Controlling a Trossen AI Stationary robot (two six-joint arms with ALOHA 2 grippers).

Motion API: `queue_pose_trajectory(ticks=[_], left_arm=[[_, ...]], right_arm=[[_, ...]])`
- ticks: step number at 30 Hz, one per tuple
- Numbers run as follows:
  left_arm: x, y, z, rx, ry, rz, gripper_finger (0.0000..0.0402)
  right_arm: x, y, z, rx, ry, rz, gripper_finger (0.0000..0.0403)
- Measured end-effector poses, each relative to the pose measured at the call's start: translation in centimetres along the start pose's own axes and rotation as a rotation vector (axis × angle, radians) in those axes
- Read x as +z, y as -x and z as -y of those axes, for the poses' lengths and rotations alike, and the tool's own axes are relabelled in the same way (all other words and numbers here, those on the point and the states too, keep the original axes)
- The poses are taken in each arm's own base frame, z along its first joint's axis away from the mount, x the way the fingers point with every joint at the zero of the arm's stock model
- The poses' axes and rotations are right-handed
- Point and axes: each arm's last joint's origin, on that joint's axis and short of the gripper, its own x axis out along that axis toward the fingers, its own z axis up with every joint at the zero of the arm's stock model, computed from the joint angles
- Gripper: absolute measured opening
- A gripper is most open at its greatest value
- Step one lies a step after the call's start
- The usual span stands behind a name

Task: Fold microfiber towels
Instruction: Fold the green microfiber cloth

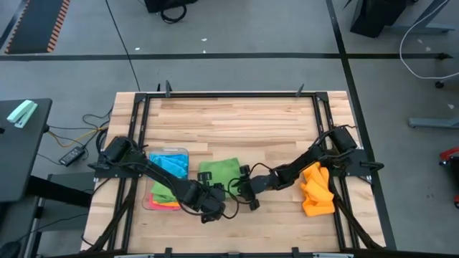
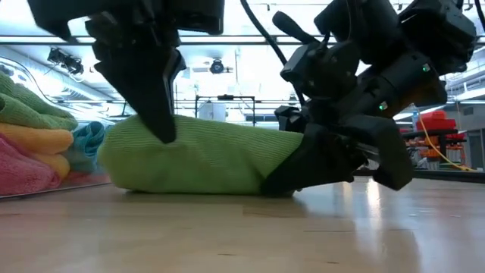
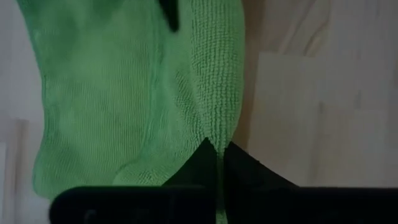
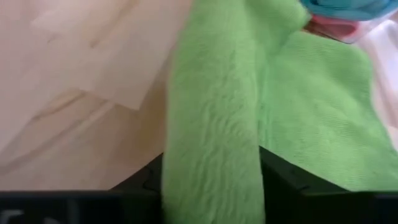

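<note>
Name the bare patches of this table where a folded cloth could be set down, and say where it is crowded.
Free: the wide far strip of the table beyond both arms, and the near edge. Crowded: the middle, where the left gripper grips the green towel and the right gripper is closing on it; the tray of towels on the left; the orange towels on the right.

Grey floor [image 1: 237, 43] with black tape lines (bright ceiling lights [image 2: 250, 57] beyond), dark side table [image 1: 21, 154].

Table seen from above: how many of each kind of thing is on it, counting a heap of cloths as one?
Robot arms: 2 (left arm, right arm)
Clear tray of stacked towels: 1
Loose green towel: 1
Orange towel heap: 1
Total: 5
</note>
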Motion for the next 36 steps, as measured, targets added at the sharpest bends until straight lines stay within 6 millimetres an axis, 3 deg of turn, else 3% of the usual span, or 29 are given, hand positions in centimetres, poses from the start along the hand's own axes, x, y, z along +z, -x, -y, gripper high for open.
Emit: queue_pose_trajectory(ticks=[6, 12, 17, 22, 28, 36], left_arm=[[-0.7, -0.5, 0.0, 0.009, -0.013, -0.019, 0.0060], [-1.1, -1.2, 0.1, -0.013, -0.019, -0.026, 0.0062], [-1.2, -0.7, 0.0, -0.038, -0.010, -0.036, 0.0083], [-1.2, 0.6, 0.1, -0.062, 0.009, -0.010, 0.0149], [-1.3, 0.4, 0.5, -0.032, -0.006, 0.018, 0.0220], [-1.5, 0.2, -0.1, 0.156, -0.054, 0.066, 0.0217]], right_arm=[[0.2, 0.3, -0.1, 0.049, -0.005, -0.002, 0.0086], [0.2, 0.5, -0.2, 0.092, -0.021, -0.008, 0.0012], [0.3, 0.8, 0.2, 0.106, -0.073, -0.032, 0.0008], [0.9, 2.0, 1.2, 0.097, -0.113, -0.082, 0.0008], [1.5, 3.1, 1.3, 0.134, -0.109, -0.097, 0.0008], [1.8, 4.1, -0.5, 0.236, -0.032, -0.117, 0.0008]])
